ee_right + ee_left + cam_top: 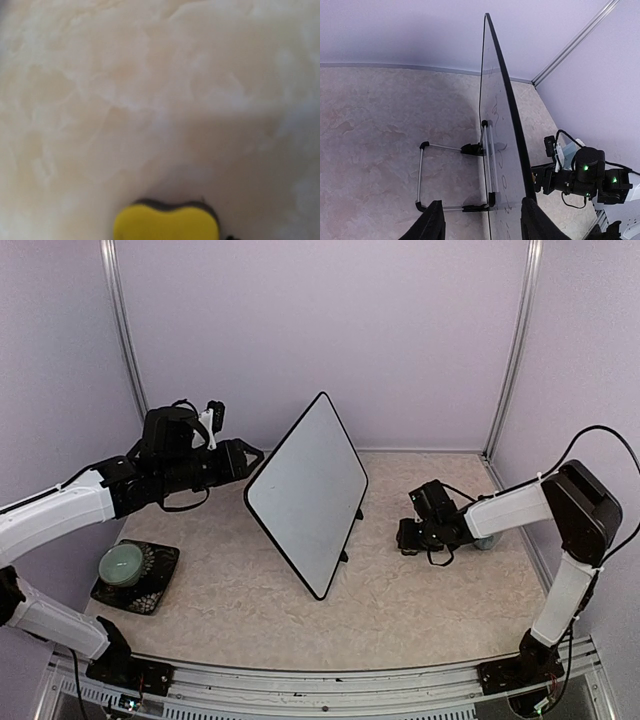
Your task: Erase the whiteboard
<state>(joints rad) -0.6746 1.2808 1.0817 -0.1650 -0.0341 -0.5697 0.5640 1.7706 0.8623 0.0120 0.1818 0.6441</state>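
The whiteboard (305, 490) stands tilted on its wire stand (422, 175) in the middle of the table. Its face looks blank from above. In the left wrist view it is nearly edge-on (506, 107), with faint dark handwriting low on its surface. My left gripper (250, 455) hovers at the board's upper left edge, open, its fingers (432, 222) wide apart on either side of the board's near end without touching it. My right gripper (408, 537) is low on the table right of the board. A yellow sponge eraser (166, 222) lies right below its camera; its fingers are hidden.
A pale green round object (123, 562) sits on a black patterned mat (160, 585) at the left front. Purple walls with metal posts (512, 345) close in the back and sides. The right arm's elbow (585, 505) stands high near the right wall.
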